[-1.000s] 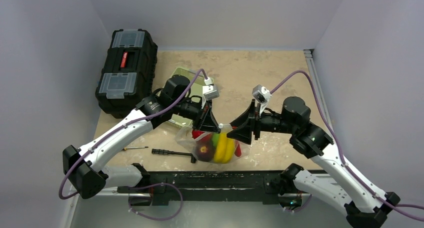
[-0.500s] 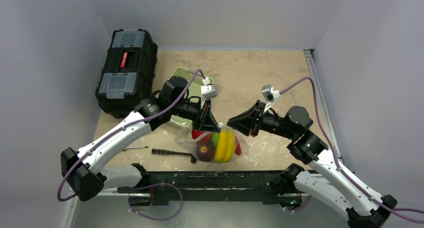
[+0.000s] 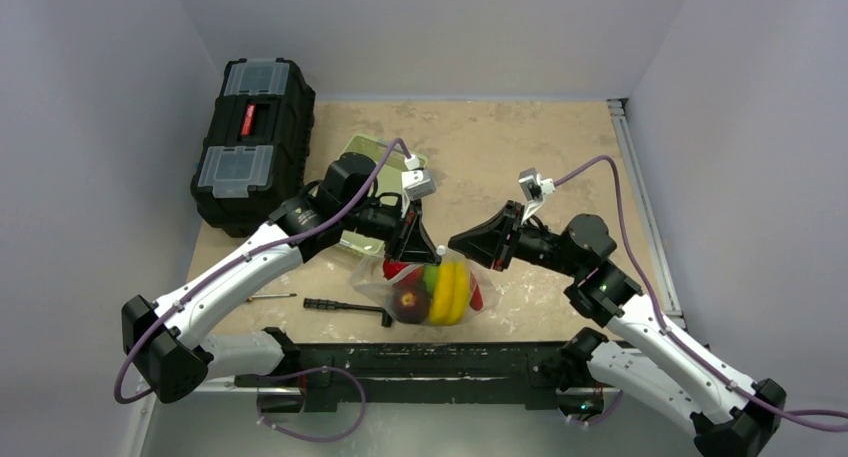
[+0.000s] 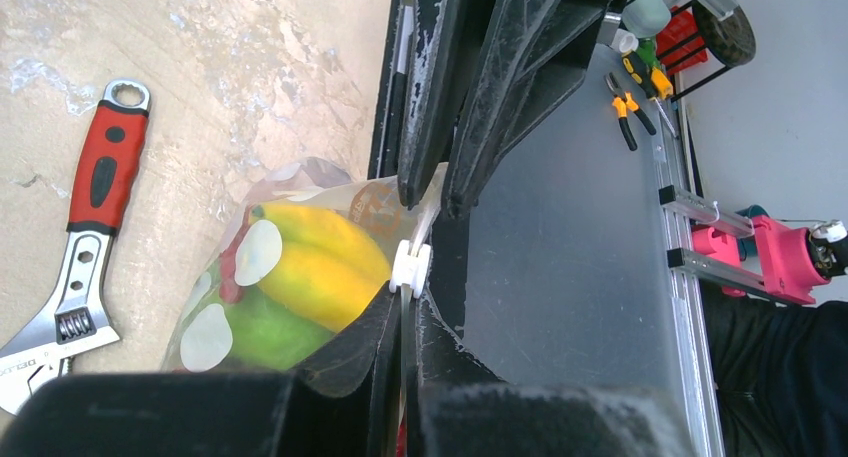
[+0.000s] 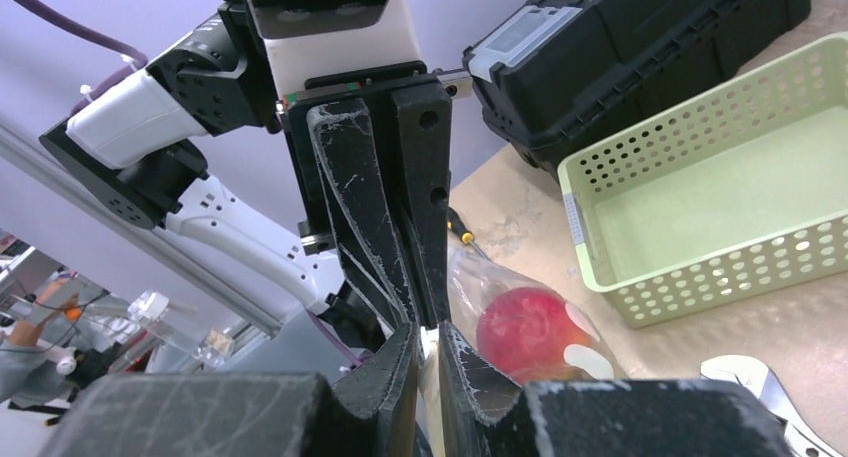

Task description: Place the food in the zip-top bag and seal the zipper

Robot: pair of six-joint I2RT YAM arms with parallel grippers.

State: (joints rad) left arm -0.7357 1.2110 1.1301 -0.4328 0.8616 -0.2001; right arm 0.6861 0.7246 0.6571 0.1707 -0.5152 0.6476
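The zip-top bag lies near the table's front edge, holding the food: a yellow piece, a green pepper and a red round fruit. My left gripper is shut on the zipper strip at the bag's mouth, right behind the small white tab. My right gripper faces it from the right, tip to tip. Its jaws are nearly together around the same strip. In the left wrist view the right fingers stand just past the tab.
A pale green basket stands behind the bag, with a black toolbox at the back left. A red-handled wrench lies behind the bag. A black tool and a small screwdriver lie at the front left.
My right gripper drew back to the right from the bag's mouth, then came back in to the left, up to the tab. My left gripper held still on the strip.
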